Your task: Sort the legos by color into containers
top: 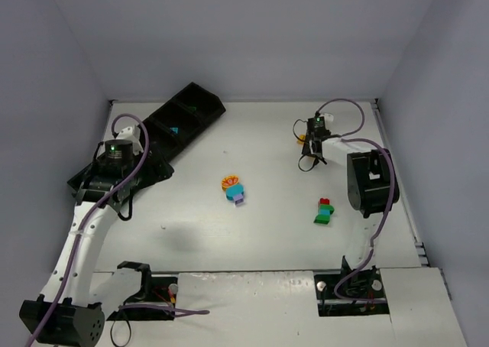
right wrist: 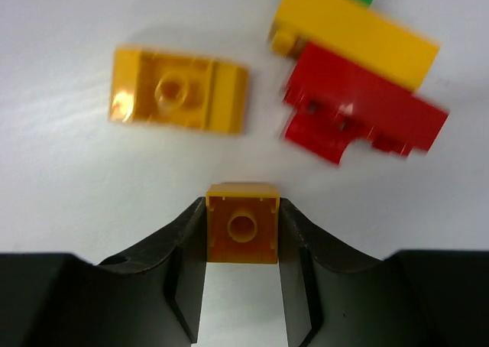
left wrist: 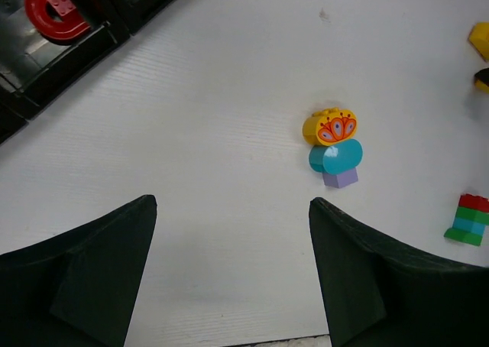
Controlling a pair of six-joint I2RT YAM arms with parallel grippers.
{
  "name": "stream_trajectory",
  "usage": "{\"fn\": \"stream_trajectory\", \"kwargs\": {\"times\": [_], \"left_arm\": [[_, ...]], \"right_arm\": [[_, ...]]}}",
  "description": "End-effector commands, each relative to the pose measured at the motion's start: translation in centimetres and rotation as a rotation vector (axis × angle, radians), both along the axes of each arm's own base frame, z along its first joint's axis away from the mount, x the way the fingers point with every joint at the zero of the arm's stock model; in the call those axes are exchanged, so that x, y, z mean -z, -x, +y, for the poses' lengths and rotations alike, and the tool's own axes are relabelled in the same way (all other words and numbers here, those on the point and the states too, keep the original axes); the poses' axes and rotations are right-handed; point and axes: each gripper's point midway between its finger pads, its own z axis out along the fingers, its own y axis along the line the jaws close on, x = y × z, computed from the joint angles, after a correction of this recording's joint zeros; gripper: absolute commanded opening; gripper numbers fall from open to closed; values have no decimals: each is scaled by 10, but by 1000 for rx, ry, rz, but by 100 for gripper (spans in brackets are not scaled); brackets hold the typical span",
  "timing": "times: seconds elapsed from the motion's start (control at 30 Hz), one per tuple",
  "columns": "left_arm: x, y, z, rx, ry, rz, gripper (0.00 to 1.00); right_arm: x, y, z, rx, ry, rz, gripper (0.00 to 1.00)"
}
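Right wrist view: the right fingers [right wrist: 183,248] clamp a small orange brick [right wrist: 243,236] square-on by its two sides. Just beyond the brick lie an orange plate [right wrist: 179,91] and a red-yellow stack [right wrist: 359,110], both apart from it, so lifting looks clear. The tray [top: 205,102] sits far left of the brick across the white counter [top: 267,232], as do the left fingers [left wrist: 99,263], spread and empty.

A lab test cell: white table [top: 269,144] enclosed by plain walls [top: 229,34].
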Motion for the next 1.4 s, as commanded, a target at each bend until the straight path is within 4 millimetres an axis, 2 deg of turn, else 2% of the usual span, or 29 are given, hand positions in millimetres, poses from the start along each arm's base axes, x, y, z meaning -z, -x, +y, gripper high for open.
{"fn": "stream_trajectory", "kwargs": {"times": [0.0, 0.03, 0.13, 0.17, 0.23, 0.27, 0.3, 0.33, 0.4, 0.47, 0.53, 0.57, 0.6, 0.63, 0.7, 0.73, 0.87, 0.97, 1.1, 1.37], "left_arm": [[-34, -12, -22, 98, 55, -117, 74], [-40, -15, -30, 133, 78, -137, 75], [-49, -21, -47, 190, 94, -185, 74], [-49, -22, -51, 202, 96, -193, 75], [-52, -26, -66, 231, 121, -211, 75], [-52, -26, -73, 252, 138, -211, 74], [-54, -27, -83, 275, 159, -218, 75], [-51, -29, -88, 289, 169, -202, 74], [-62, -30, -98, 321, 203, -207, 74], [-66, -32, -105, 344, 225, -192, 74], [-81, -31, -115, 393, 260, -179, 74], [-85, -30, -118, 410, 272, -168, 74], [-98, -26, -123, 435, 296, -158, 74], [-97, -27, -128, 452, 307, -131, 74], [-102, -21, -136, 483, 336, -98, 73], [-109, -20, -141, 504, 351, -98, 73], [-118, -6, -159, 574, 385, -51, 72], [-113, 6, -177, 627, 387, 2, 71], [-103, 12, -198, 666, 370, 45, 69], [-75, 4, -215, 648, 357, 128, 63]], "right_arm": [[-64, 6, 38, -171, -4, -153, 0], [-89, 12, 57, -232, -45, -207, 0], [-109, 31, 80, -230, -202, -249, 0], [-129, 36, 87, -233, -264, -288, 0], [-151, 51, 110, -260, -430, -312, 0], [-161, 62, 130, -336, -509, -315, 0], [-176, 64, 139, -381, -550, -356, 0], [-187, 73, 144, -422, -576, -379, 0], [-206, 89, 163, -595, -587, -425, 0], [-219, 105, 169, -754, -525, -498, 0], [-228, 124, 177, -893, -506, -538, 0], [-224, 131, 178, -934, -479, -544, 0], [-225, 135, 180, -995, -422, -571, 0], [-230, 142, 181, -1039, -403, -597, 0], [-229, 150, 184, -1110, -350, -623, 0], [-231, 156, 187, -1155, -325, -642, 0], [-234, 173, 202, -1282, -272, -686, 3], [-239, 184, 214, -1347, -260, -708, 7], [-237, 197, 231, -1415, -254, -708, 7], [-233, 221, 257, -1495, -270, -696, 8]]}}
